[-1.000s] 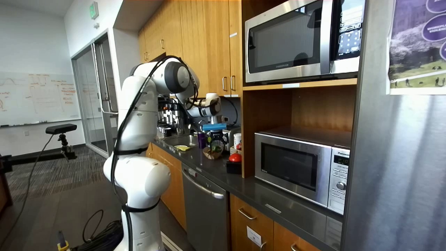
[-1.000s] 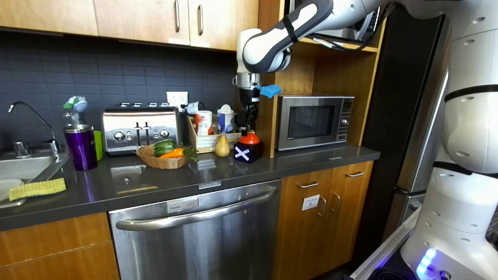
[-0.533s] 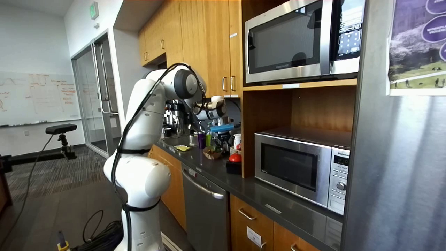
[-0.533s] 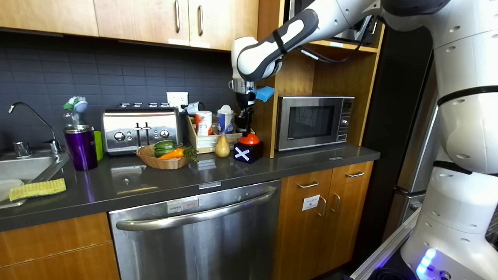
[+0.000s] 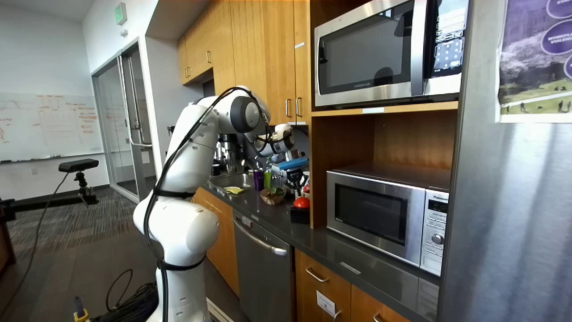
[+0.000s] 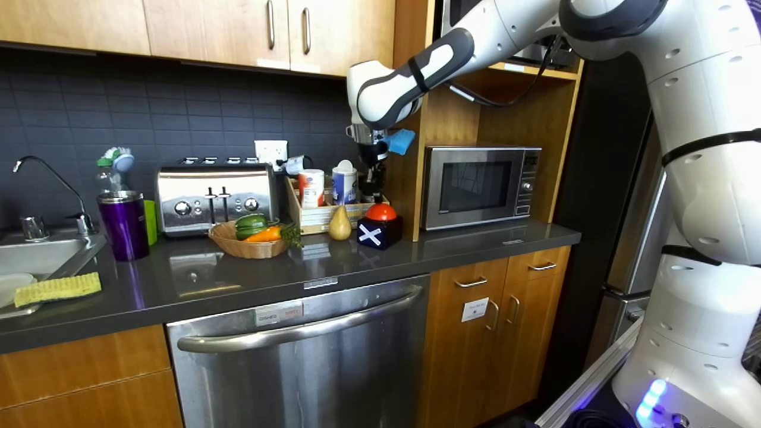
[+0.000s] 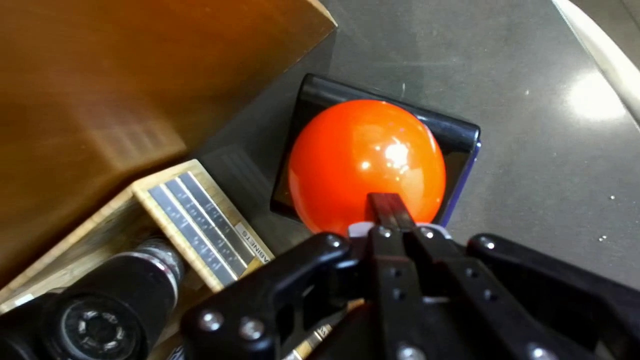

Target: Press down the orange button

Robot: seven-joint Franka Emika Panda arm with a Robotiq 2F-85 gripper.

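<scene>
You're holding the closed hand (image 7: pixel 389 204) right by the orange button (image 7: pixel 352 155), which is sitting on the counter (image 7: pixel 520 165). Whether the fingertips (image 7: pixel 380 205) are touching it isn't showing clearly.

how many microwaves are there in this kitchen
2. The lower microwave sits on the counter; the upper microwave sits on the shelf above it. No others show.

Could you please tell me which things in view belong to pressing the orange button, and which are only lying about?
Belonging to the job:
orange button
dark box under the button
fingers

Only lying about:
pear
wicker basket
wooden crate
toaster
purple tumbler
yellow sponge
</scene>
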